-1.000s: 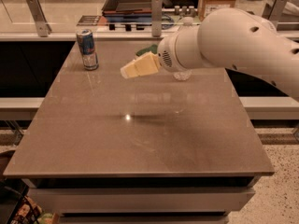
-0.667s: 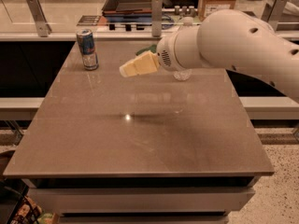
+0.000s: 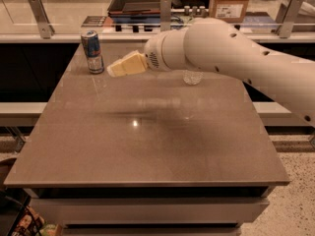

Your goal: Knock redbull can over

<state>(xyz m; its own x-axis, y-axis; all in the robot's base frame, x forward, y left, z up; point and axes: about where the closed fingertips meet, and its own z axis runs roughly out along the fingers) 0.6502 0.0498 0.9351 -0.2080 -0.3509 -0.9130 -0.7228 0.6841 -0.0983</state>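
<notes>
The redbull can [image 3: 92,51] stands upright near the far left corner of the brown table [image 3: 147,132]. It is blue and silver with a silver top. My gripper [image 3: 118,69] points left, its cream tip just right of the can's lower half, a small gap apart. The white arm [image 3: 231,58] reaches in from the right, across the back of the table. The base of a clear plastic bottle [image 3: 192,77] shows under the arm; the rest of it is hidden.
A rail with metal posts [image 3: 39,16] runs behind the table. Behind it are a dark tray [image 3: 140,1] and a cardboard box [image 3: 231,4]. The floor [image 3: 295,191] lies to the right, and a low ledge [image 3: 22,112] to the left.
The gripper has moved left toward the can and a little lower. The can still stands upright in the same place.
</notes>
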